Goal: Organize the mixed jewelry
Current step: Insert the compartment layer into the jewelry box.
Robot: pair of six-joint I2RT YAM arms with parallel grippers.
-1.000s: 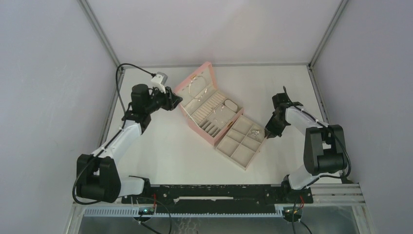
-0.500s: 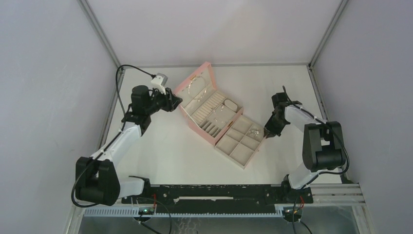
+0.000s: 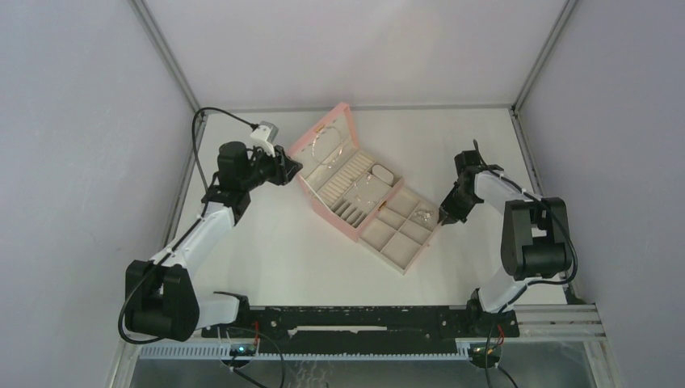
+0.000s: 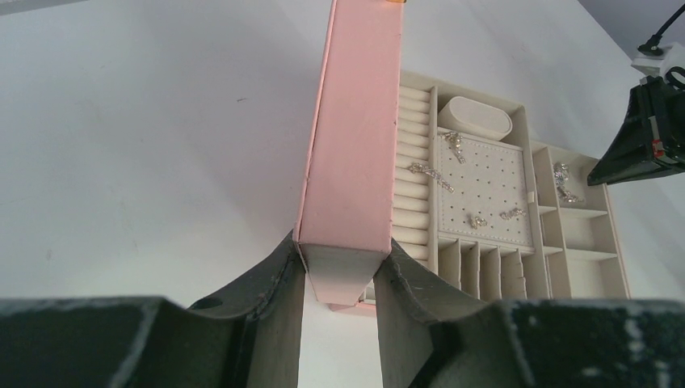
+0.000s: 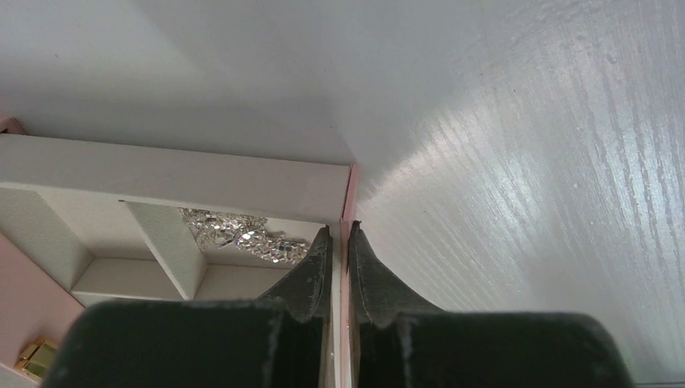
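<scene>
My left hand clamps the pink lid; my right hand, pinching the tray by its rim, has nudged it slightly up-frame; the jewelry is already in the box and its tray.

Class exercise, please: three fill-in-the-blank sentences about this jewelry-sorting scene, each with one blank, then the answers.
1. The ____ pincer clamps the upright pink lid.
2. The beige tray has ____ compartments.
3. Silver jewelry lies in the tray beside the ____ pincer, which clamps its wall.
Missing words: left; six; right.
</scene>
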